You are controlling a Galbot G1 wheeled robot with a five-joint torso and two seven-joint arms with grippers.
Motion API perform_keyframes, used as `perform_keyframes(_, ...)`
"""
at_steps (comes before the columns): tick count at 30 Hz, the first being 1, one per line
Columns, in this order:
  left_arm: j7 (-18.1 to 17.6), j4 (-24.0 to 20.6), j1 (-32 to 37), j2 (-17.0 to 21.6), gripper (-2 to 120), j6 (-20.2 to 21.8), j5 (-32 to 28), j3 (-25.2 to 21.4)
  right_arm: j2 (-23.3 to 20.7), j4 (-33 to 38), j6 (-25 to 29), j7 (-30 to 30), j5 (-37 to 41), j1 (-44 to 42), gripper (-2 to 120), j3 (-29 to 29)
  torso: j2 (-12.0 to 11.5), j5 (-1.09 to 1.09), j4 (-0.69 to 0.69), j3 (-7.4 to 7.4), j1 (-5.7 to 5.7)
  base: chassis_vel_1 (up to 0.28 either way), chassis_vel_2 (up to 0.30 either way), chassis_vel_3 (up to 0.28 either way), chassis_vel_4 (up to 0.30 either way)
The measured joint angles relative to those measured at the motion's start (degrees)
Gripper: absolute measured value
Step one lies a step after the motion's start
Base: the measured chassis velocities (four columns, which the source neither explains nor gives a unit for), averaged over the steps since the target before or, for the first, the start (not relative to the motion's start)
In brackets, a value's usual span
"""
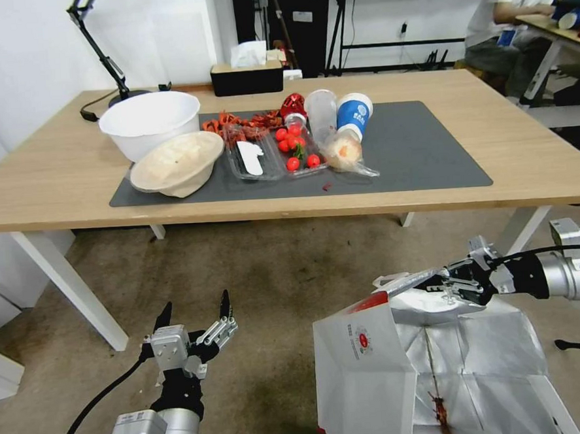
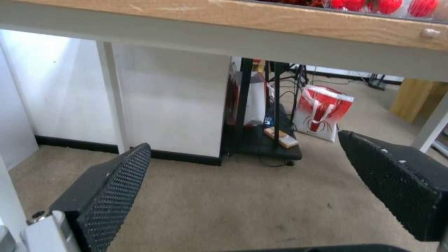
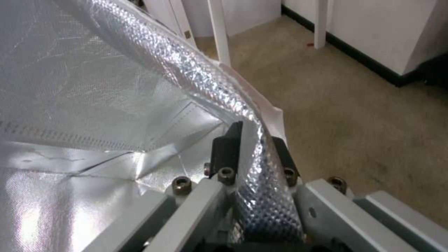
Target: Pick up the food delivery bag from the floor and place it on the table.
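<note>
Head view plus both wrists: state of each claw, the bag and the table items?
Right claw: shut on bag rim.
Left claw: open, holding nothing, in front of the table.
White paper delivery bag with red edges and foil lining: open, below table height.
Clear plastic tray of tomatoes: uncovered.
White bowl: upright.

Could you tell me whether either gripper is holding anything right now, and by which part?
The right gripper pinches the food delivery bag by its foil-lined top rim. The left gripper is open, holding nothing.

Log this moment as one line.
right gripper: shut on food delivery bag rim | left gripper: open, idle | bag below table
</note>
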Motion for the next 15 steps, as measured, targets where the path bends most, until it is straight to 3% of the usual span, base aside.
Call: perform_keyframes(15,0.0,-0.33,0.44,0.05,100,-0.05,0.09,-0.02,0.01,0.06,0.0,-0.27,-0.04,-0.12,0,0.08,3.46,0.0,0.0,2.1,1.36,0.0,0.0,0.0,0.0)
